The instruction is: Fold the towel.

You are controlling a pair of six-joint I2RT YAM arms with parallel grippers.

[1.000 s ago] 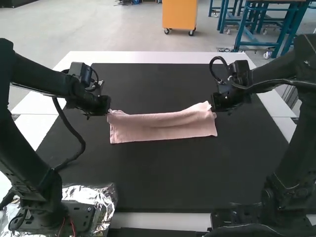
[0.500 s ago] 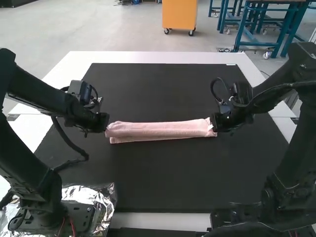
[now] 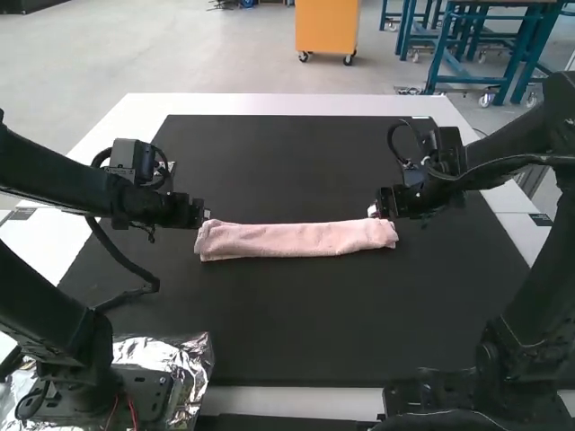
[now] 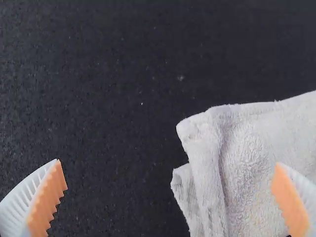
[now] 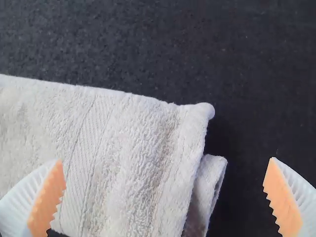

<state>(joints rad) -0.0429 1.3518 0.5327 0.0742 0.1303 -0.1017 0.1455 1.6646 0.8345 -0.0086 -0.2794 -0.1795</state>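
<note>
Black surface (image 3: 296, 332), pink towel (image 3: 296, 240) mid-surface, folded strip. My left tool (image 3: 206, 215) at its ten o'clock, right tool (image 3: 373, 211) at two, both with fingers apart. Soft, light, floppy, I'd judge; pinch layered ends.

No text, label, number or sign could be read.
</note>
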